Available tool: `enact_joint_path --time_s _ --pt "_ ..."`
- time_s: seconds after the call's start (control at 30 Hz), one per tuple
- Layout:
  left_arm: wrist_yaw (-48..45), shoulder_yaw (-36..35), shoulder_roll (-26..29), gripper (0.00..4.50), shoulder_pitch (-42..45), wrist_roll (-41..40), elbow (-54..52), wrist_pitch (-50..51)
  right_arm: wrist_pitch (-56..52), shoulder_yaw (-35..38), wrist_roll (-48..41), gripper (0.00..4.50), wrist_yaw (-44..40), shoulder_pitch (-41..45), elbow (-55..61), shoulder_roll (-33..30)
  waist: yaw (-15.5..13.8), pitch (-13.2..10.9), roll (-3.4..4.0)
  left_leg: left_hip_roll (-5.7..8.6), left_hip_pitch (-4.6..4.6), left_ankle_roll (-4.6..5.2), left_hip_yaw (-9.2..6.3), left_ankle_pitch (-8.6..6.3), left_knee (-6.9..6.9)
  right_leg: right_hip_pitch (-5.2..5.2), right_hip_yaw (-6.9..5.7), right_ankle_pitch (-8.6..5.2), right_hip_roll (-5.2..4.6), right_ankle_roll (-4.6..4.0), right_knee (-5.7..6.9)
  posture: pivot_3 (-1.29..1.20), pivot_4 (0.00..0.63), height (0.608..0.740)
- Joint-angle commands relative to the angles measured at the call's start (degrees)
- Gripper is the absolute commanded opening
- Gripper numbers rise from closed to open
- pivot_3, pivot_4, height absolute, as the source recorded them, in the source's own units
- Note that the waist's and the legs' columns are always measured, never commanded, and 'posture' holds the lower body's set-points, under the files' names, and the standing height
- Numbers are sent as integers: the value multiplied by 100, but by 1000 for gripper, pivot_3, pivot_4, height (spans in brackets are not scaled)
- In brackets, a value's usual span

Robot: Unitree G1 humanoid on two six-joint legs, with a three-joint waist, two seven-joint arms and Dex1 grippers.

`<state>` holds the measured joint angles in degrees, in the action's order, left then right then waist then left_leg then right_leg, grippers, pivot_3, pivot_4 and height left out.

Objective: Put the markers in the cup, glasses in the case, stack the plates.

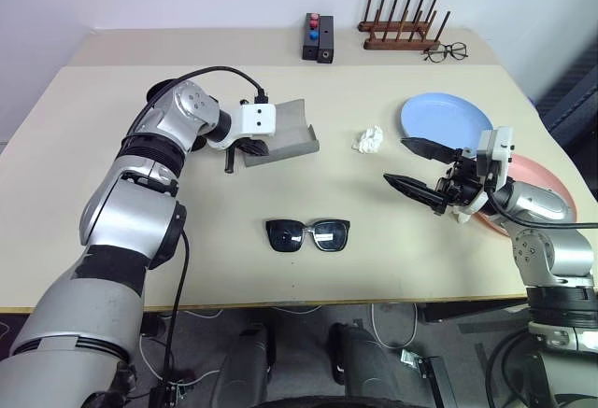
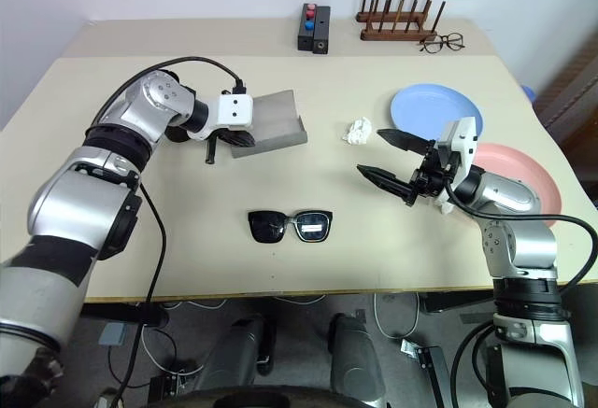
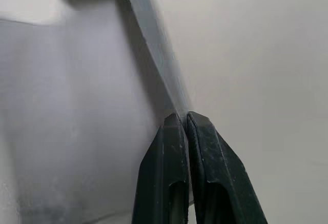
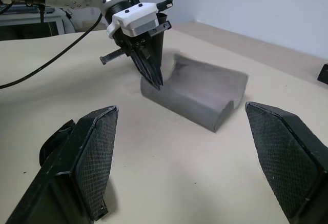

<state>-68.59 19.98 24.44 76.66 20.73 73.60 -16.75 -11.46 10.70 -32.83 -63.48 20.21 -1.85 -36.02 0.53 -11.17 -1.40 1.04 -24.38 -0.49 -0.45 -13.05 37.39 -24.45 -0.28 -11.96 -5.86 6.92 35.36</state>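
1. My left pincer [image 4: 155, 78] sits at centre-left in the head views, with its two black fingers pressed together on the near edge of the open grey box-shaped glasses case [image 1: 290, 133]; in my left wrist view the fingertips [image 3: 177, 126] meet right at the thin grey wall of the case.
2. My right pincer [image 1: 418, 167] hovers at the right of the head views, above the beige table [image 1: 112, 128], its fingers spread wide apart and holding nothing.
3. The black chunky-framed sunglasses [image 1: 308, 234] lie folded out flat at lower centre of the frame, near the table's front edge, well apart from the case and from both pincers.
4. The round light-blue plastic plate [image 1: 447, 117] lies at upper right, just behind my right pincer; the salmon-pink plate [image 1: 547, 189] lies at the far right, partly hidden by my right arm. I cannot tell whether the two plates touch.
5. A small crumpled white wad of paper [image 1: 370, 139] rests between the case and the blue plate.
6. Along the far edge, at the top centre of the frame, stands a black block with red and blue tops [image 1: 318, 36]; to its right is a brown wooden peg rack [image 1: 404, 27], with thin-framed clear eyeglasses [image 1: 447, 51] beside it.
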Motion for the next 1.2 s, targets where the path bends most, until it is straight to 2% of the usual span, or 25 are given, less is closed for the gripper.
enact_joint_path --time_s 0.03,0.17,0.4,0.57,0.9,1.2 --pt "-21 -54 7 44 47 -26 -129 -80 38 193 -95 4050 -38 72 112 -103 0 0 0 0 0 0 0 0 0 0 0 0 0 0 0 0 150 740" --pt "-81 -93 -22 44 44 -86 -170 -167 48 206 -92 4050 -61 74 84 -124 -2 0 0 0 0 0 0 0 0 0 0 0 0 0 0 0 150 740" --pt "-957 -305 -98 44 -3 -486 -502 -179 83 238 -81 4050 -117 77 -6 -169 -3 0 0 0 0 0 0 0 1 0 0 0 0 0 0 0 150 740" --pt "-1323 -366 -102 44 -341 -761 -1172 32 62 324 -98 4050 -272 -47 -61 -303 6 1 1 0 0 0 0 0 1 0 0 0 0 0 2 0 150 740" --pt "-1627 -356 91 44 -1303 -1112 -2922 964 278 938 -21 4050 -1029 -1094 -339 -1105 -5 1 2 0 0 1 0 0 7 0 1 0 -1 -1 9 0 150 740" --pt "-1524 -301 172 44 -1736 -1249 -3730 1517 231 1818 -192 4050 -1206 -2120 -148 -1448 -5 1 3 -2 1 2 -1 -1 15 2 2 0 -1 -1 14 0 150 740"
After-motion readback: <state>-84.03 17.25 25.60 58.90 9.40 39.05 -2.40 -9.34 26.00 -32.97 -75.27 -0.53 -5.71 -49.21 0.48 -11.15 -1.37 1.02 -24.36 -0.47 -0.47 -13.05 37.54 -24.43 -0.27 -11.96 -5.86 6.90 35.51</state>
